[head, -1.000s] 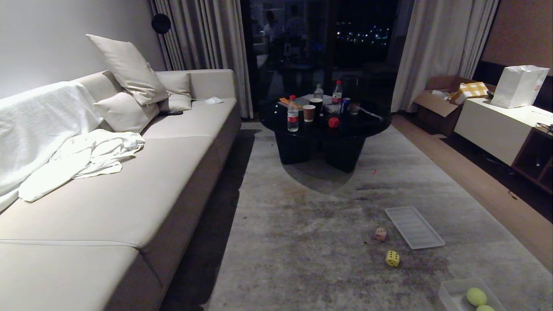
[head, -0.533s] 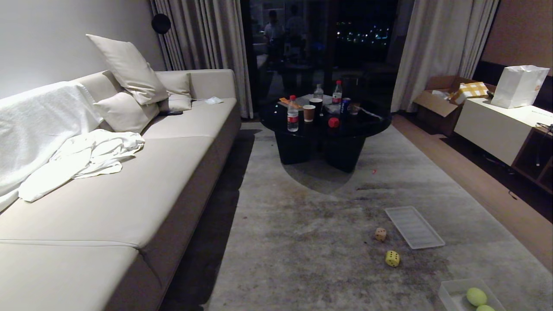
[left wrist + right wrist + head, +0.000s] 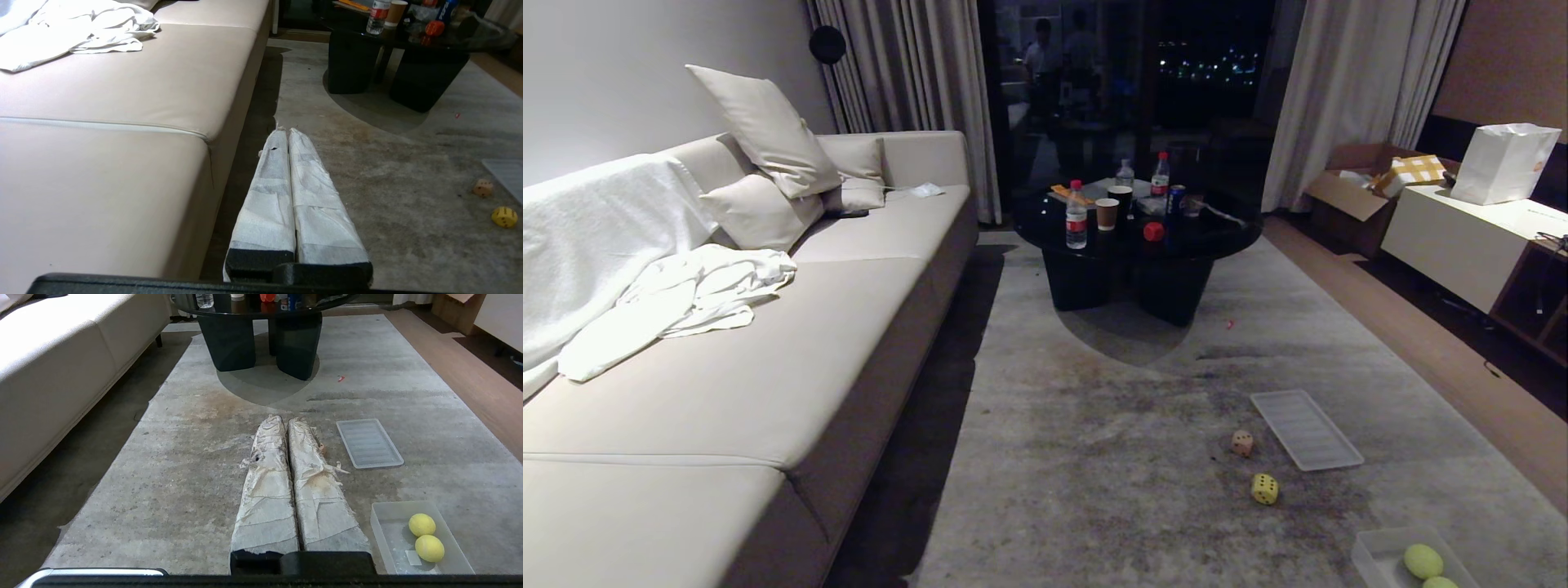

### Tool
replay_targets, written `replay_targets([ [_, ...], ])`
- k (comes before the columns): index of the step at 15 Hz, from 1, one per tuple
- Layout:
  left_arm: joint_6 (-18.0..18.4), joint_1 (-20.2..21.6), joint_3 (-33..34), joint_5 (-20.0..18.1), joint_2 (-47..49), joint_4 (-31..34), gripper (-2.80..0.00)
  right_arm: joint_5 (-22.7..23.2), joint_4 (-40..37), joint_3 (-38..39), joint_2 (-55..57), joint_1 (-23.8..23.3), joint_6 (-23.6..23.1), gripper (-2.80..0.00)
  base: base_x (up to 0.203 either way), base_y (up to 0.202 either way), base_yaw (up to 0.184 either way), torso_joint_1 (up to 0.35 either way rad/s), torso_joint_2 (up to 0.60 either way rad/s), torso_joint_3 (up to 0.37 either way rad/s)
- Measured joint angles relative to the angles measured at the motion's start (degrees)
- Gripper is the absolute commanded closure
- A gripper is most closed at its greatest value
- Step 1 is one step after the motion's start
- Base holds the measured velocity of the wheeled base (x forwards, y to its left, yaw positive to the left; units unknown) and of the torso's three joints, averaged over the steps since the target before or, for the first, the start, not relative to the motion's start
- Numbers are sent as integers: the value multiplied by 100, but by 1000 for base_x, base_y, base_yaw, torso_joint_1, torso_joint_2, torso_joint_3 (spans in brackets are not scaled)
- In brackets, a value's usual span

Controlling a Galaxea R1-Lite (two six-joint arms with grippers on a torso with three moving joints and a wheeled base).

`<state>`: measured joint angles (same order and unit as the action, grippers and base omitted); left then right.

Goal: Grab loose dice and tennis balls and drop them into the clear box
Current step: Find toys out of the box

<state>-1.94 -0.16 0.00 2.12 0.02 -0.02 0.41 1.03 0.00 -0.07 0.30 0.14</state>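
A grey rug (image 3: 1143, 457) runs between a long pale sofa (image 3: 768, 359) and a strip of wooden floor (image 3: 1445, 359). Near the rug's right edge lies the clear box (image 3: 382, 531), with two tennis balls (image 3: 422, 524) resting inside it, side by side. Farther up the rug, a flat ribbed lid (image 3: 1305, 429) lies alone. Just beside the lid's left edge sits a pinkish-tan die (image 3: 1242, 443), and a yellow die (image 3: 1264, 488) sits a little nearer, between that die and the box; both are loose on the rug. A red die (image 3: 1153, 232) rests near the front edge of the round black desk (image 3: 1225, 229) at the rug's far end, among bottles and cups.

The left gripper (image 3: 284, 131) hangs over the rug's left edge by the sofa, its wrapped fingers (image 3: 269, 192) pressed together with nothing between them. The right gripper (image 3: 285, 419) hangs over the middle of the rug, its fingers (image 3: 267, 486) likewise pressed together and holding nothing.
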Motion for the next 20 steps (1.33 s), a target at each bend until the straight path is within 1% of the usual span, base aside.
replay_targets([
  [3,142,-5,0,-34,0,-7,0,-4,-1,0,0,-4,16,0,0,0,0,0,0,0],
  [8,152,0,0,-30,0,0,0,0,-1,0,0,5,7,0,0,0,0,0,0,0],
  [10,152,-6,0,-30,0,-2,0,2,0,0,0,-1,2,0,2,3,-96,5,4,3],
  [17,142,-5,0,-28,0,-5,0,2,-2,0,0,0,-1,0,-1,9,-152,4,1,3],
  [20,148,0,0,-28,0,-5,0,2,0,0,0,0,-6,0,-1,0,-20,2,0,0],
])
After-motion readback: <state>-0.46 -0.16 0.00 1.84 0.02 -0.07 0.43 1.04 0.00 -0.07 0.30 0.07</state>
